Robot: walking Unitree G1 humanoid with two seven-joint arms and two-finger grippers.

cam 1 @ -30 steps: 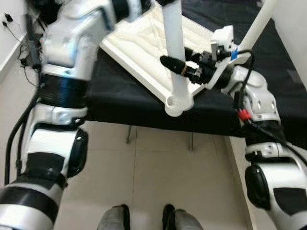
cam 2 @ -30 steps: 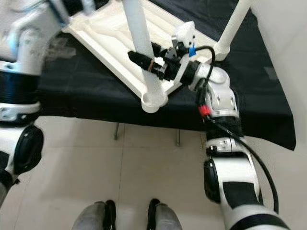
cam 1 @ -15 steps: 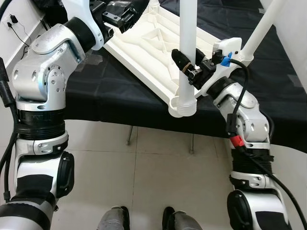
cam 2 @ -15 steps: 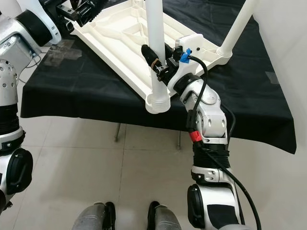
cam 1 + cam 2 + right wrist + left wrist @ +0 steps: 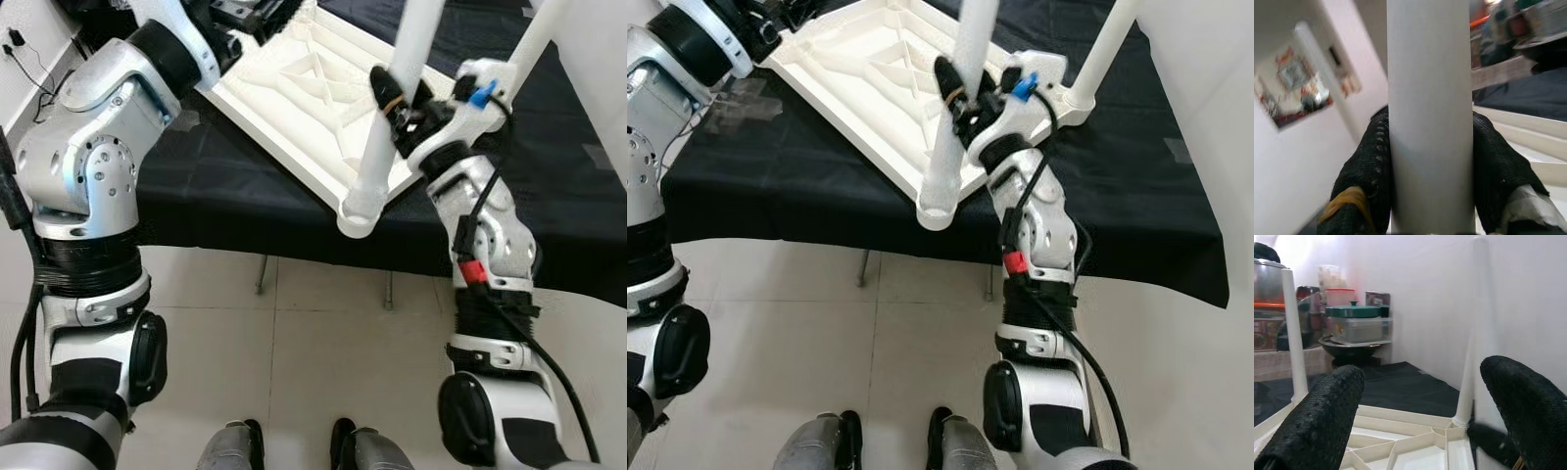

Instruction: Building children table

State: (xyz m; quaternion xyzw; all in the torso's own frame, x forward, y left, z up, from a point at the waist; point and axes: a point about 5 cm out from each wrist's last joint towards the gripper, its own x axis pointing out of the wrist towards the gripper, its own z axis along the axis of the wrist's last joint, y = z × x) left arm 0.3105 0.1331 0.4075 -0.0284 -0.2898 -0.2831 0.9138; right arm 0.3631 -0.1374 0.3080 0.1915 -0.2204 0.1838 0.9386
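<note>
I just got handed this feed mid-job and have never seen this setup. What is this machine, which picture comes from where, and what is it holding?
This is a humanoid robot with two silver arms, each ending in a gripper with two long black fingers. The two wide pictures come from a stereo camera on its head, looking down at its own arms and a person's feet. The other two come from cameras on its wrists, looking along the fingers.

A white children's table top lies upside down, ribs showing, on a surface covered by a black cloth. White legs stand up from its corners. The right gripper is shut on the nearest table leg, which sits tilted in the corner socket; its wrist view shows that leg squeezed between the black fingers. The left gripper is at the table top's far edge, fingers open.
</note>
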